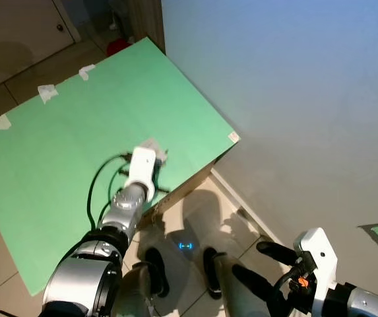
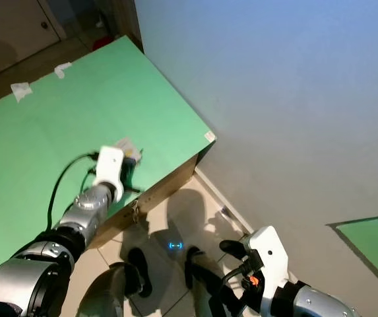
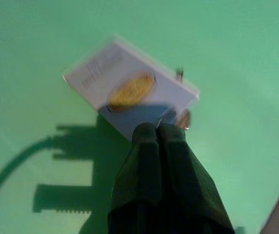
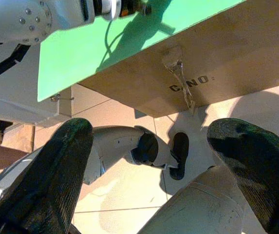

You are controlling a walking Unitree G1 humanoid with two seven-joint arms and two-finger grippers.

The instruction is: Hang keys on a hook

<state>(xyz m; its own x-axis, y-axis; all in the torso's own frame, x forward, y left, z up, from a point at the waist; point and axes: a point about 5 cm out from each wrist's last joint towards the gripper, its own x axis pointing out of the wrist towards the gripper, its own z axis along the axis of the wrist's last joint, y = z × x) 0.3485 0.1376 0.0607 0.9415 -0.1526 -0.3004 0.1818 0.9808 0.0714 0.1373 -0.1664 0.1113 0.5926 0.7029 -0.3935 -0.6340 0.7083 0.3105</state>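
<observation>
A wide green-covered tabletop [image 1: 63,172] on a cardboard box base [image 4: 217,68] takes up the scene, set against a pale wall [image 1: 294,99]. The left arm reaches across it, and the left gripper [image 3: 158,130] sits near the tabletop's front edge, toward its right corner, fingers pressed together with their tips at the edge of a white card tag [image 3: 129,87] bearing a gold oval. Small metal bits, probably the keys [image 3: 182,117], peek from under the tag's corner; too blurred to be sure. Nothing looks lifted yet, so pickup, carry and hanging all remain, by my reading. The right gripper [image 4: 154,161] hangs low over the floor tiles [image 4: 129,195], fingers spread wide and empty.
</observation>
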